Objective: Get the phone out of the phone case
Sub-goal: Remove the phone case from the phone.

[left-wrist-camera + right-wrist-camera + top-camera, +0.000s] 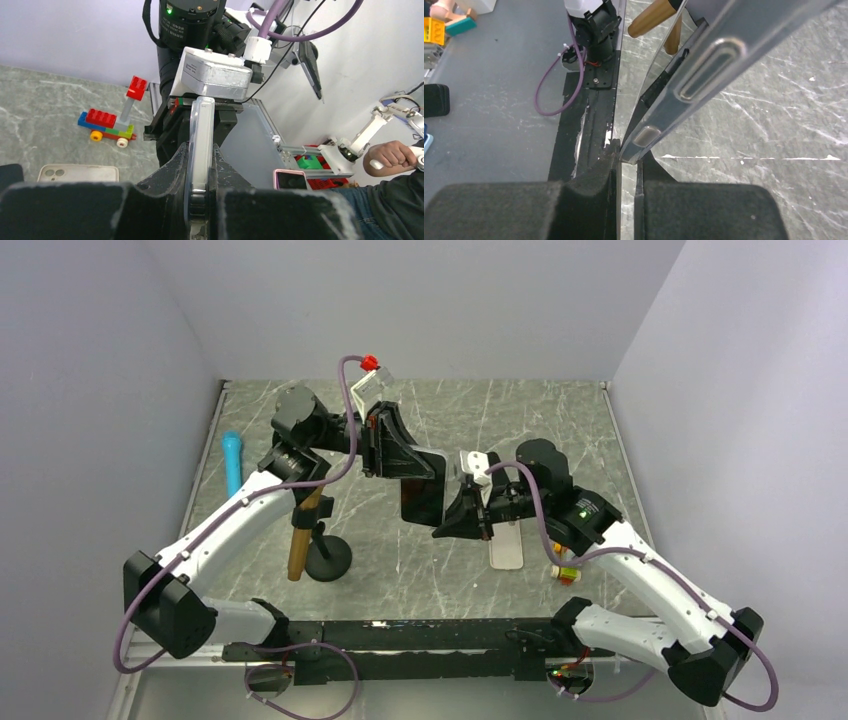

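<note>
A dark phone (422, 495) hangs on edge above the middle of the table, held between both grippers. My left gripper (385, 450) is shut on its upper left part; in the left wrist view the phone's pale, translucent-rimmed edge (201, 125) stands clamped between the fingers (200, 150). My right gripper (466, 510) is shut on its lower right corner; the right wrist view shows the side edge with buttons (704, 65) running up from the fingertips (628, 157). A beige phone case (507, 545) lies flat on the table below the right gripper and also shows in the left wrist view (77, 173).
A wooden-handled tool (300, 535) leans on a black round stand (328, 558) left of centre. A blue cylinder (232, 460) lies at the far left. A small brick toy car (567, 573) (107, 125) sits by the right arm. Walls enclose three sides.
</note>
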Robot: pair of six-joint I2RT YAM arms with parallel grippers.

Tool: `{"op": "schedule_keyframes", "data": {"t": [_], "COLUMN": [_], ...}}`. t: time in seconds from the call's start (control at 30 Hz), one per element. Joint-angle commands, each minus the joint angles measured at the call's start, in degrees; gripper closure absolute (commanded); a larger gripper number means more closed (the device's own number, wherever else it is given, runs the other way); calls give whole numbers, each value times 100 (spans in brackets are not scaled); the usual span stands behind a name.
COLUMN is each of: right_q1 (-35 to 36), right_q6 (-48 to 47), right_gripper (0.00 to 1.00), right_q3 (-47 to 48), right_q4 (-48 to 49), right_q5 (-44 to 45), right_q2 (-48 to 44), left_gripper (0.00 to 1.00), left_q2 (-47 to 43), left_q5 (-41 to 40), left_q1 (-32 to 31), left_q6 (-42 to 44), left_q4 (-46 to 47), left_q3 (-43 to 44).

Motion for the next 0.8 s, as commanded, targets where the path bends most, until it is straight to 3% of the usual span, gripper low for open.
{"op": "schedule_keyframes", "data": {"t": [0.0, 0.33, 0.53, 0.77], "right_q1": [-77, -11, 96, 519], "right_q6": [-1027, -1834, -2027, -2454], "right_gripper": [100, 100, 100, 100], "right_q3": [594, 1287, 1192, 1503], "right_q4": [1394, 743, 796, 579], "right_q5": [1029, 1583, 2158, 2587], "right_q2": [-26, -278, -390, -120], "left_gripper": [100, 100, 100, 100], "left_q2": [86, 506, 538, 769], "left_q5": [364, 207, 51, 44], "left_q1": [-820, -1109, -1237, -1381], "left_q6": [-1864, -2162, -2028, -2530], "left_q4": [734, 820, 486, 1027], "left_q3": [-82, 106, 171, 200]}}
